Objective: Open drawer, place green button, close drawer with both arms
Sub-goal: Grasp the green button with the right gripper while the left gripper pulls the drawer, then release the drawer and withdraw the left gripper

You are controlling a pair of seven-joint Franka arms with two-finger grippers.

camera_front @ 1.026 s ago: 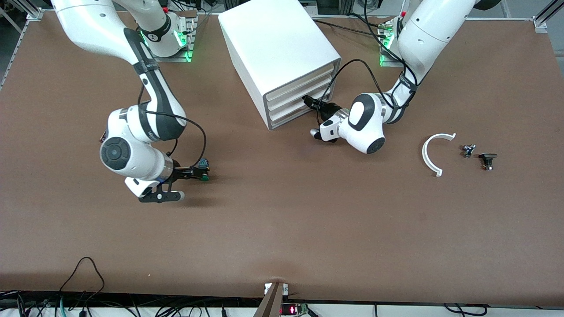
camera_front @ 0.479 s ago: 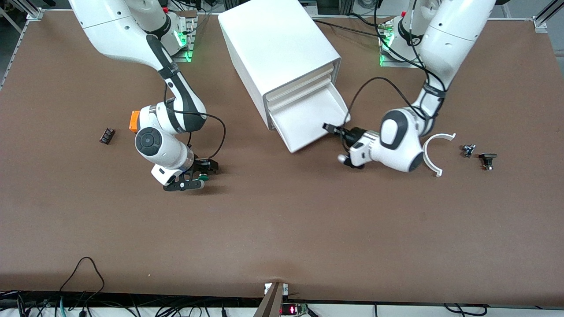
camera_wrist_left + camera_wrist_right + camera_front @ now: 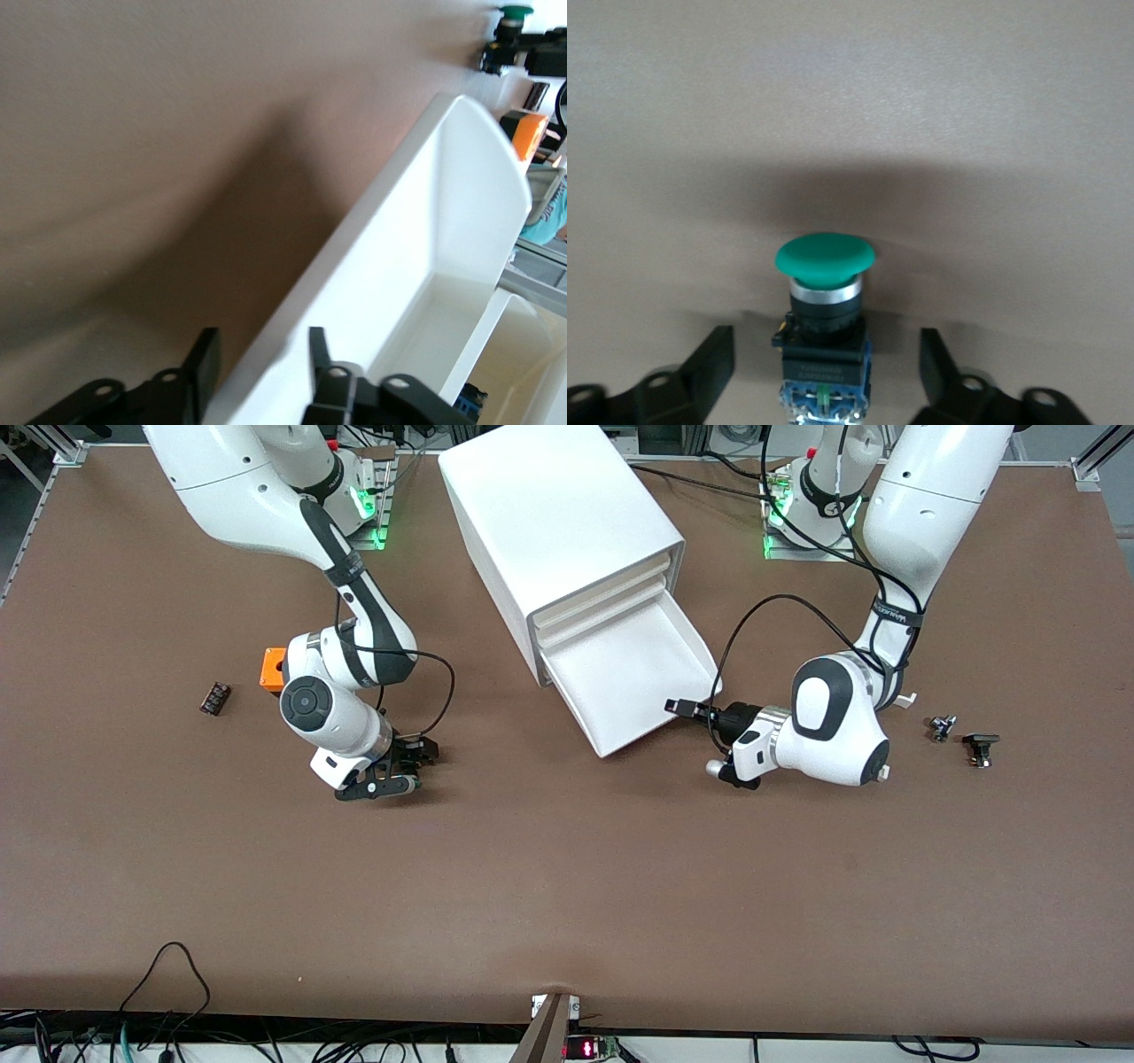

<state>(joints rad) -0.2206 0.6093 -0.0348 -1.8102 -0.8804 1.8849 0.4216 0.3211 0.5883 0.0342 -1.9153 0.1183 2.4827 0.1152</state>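
The drawer (image 3: 629, 673), the cabinet's bottom one, stands pulled far out and empty. My left gripper (image 3: 676, 707) is open at its front corner; in the left wrist view (image 3: 257, 341) one finger is inside the drawer (image 3: 443, 204) and one outside its rim. The button (image 3: 825, 257), with its green cap and dark blocky body, lies on the table toward the right arm's end. My right gripper (image 3: 824, 350) is open, a finger on each side of the button with gaps. In the front view this gripper (image 3: 409, 769) mostly hides it.
The white cabinet (image 3: 558, 514) stands at mid-table near the bases. An orange cube (image 3: 270, 669) and a small black part (image 3: 214, 697) lie by the right arm. A white curved piece (image 3: 904, 701) and two small parts (image 3: 941, 728) (image 3: 980, 747) lie by the left arm.
The drawer has come out from shut to far open, with my left gripper at its front moving toward the front camera. My right arm has swung round while its gripper has come down to the button.
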